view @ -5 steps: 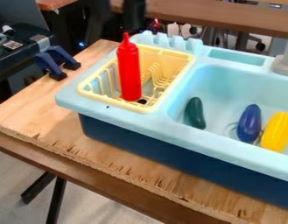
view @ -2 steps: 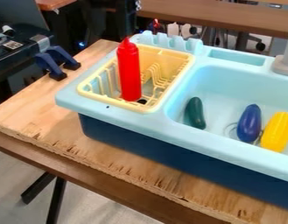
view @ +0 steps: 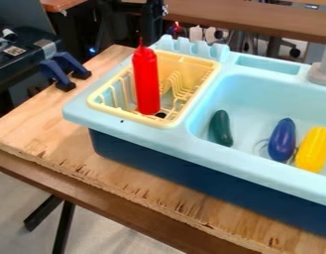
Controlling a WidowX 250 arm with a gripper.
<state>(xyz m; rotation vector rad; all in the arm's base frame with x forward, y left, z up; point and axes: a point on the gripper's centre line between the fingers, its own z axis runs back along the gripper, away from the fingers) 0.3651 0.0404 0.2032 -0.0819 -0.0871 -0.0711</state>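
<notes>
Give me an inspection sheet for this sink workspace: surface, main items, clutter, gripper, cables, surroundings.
Surface: light plywood board, front edge splintered, under a light-blue plastic toy sink with a dark-blue base.
Job's things: red plastic squeeze bottle, upright in a pale-yellow plastic dish rack.
Clutter: in the basin, a dark-green cucumber-shaped toy, a dark-blue eggplant-shaped toy and a yellow corn-shaped toy.
Gripper: black gripper near the bottle's tip; contact unclear.
Cables: nothing seen for certain.
Surroundings: two blue-and-black clamps at the board's far-left edge; brown table behind.
</notes>
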